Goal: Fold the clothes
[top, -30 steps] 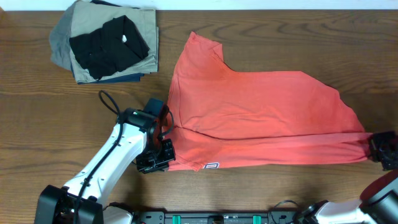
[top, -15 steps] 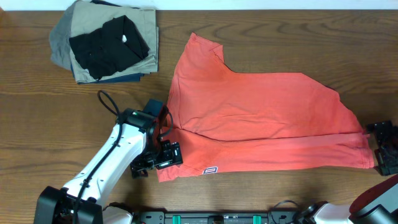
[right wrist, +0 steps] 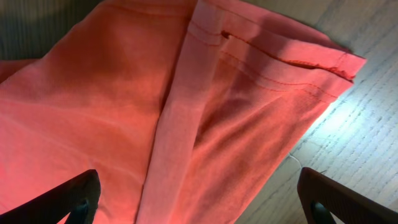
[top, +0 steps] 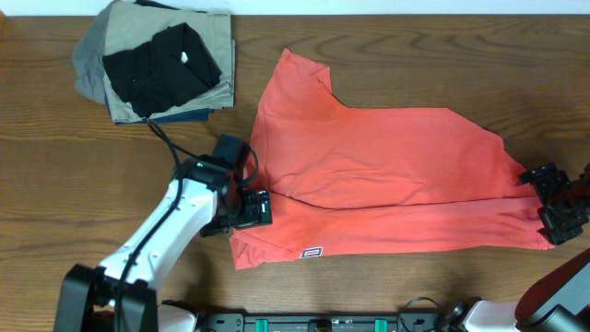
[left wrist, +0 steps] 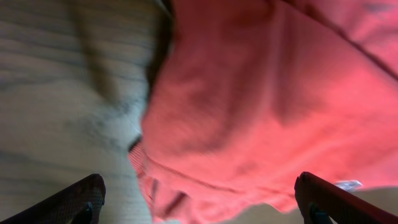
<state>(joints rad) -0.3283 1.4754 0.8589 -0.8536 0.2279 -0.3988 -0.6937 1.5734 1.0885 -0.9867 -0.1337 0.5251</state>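
Both spread wide, gripping nothing: left pincer [top: 258,209] at lower left corner of coral-red T-shirt [top: 387,175], right pincer [top: 547,204] at its right end, near right frame edge. T-shirt flat on wooden table [top: 55,184], centre to right, long crease across its lower part. Folded garments [top: 157,65] stacked upper left.

Hem logo [top: 313,250] on T-shirt [top: 387,175] is illegible.

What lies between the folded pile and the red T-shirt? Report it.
Nothing but bare wooden table: a narrow strip separates the folded pile from the T-shirt, as the overhead view shows.
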